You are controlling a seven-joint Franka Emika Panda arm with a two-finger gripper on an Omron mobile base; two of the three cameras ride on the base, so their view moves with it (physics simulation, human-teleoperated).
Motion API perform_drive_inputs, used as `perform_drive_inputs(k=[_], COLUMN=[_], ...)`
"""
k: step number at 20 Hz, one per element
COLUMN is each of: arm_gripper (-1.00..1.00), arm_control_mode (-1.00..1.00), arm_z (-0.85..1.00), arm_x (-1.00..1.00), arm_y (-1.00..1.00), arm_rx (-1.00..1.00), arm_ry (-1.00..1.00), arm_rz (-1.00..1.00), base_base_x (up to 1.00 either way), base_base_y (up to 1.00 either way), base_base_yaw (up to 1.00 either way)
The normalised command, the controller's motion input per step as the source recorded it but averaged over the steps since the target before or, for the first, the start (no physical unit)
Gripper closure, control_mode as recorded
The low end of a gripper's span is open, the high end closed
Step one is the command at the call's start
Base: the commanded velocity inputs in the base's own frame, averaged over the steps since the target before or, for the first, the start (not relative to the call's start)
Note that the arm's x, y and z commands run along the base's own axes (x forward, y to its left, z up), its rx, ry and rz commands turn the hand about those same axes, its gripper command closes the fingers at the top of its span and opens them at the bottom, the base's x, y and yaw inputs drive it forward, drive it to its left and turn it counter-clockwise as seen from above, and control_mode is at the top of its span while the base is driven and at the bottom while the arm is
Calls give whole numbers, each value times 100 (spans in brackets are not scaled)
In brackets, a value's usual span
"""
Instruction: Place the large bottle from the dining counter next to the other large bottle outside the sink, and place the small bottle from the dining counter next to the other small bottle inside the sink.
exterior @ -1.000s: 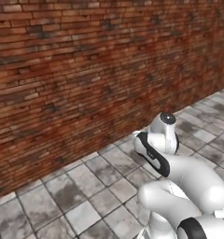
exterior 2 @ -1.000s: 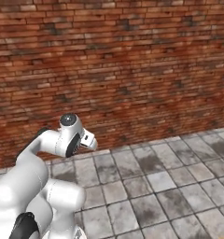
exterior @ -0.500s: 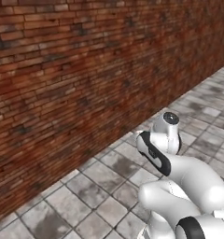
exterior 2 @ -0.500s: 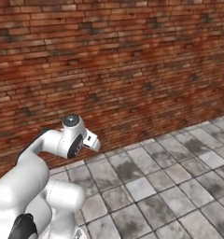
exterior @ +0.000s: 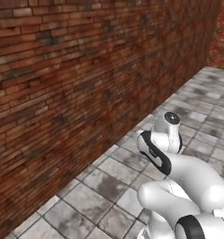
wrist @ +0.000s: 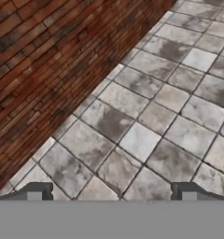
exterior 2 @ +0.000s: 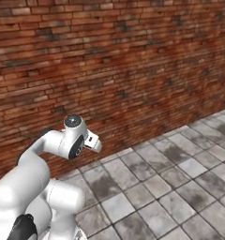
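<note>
While the folded white arm [exterior: 179,182] faces the red brick wall [exterior: 62,84], its gripper [wrist: 111,190] hangs empty, jaws spread wide, over grey floor tiles [wrist: 146,126] beside that wall.

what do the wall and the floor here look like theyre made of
The wall looks like red-brown brick, matte and rough: staggered courses with thin dark mortar lines and dark, uneven staining. The floor looks like grey stone or ceramic tile, dull rather than glossy: square slabs set in a grid with thin dark joints and mottled darker patches. Both are rendered, so which stone or tile it is stays open.
</note>
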Motion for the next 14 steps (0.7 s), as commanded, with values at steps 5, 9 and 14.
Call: perform_drive_inputs(k=[5, 9, 14], arm_gripper=[-100, -100, -100], arm_control_mode=[100, 100, 100], arm_z=[0, 0, 0], arm_x=[0, 0, 0], arm_y=[0, 0, 0], arm_rx=[0, 0, 0], arm_ry=[0, 0, 0], arm_rz=[0, 0, 0], base_base_x=[50, 31, 12], base_base_y=[-20, -25, -21], base_base_yaw=[-31, -37, -42])
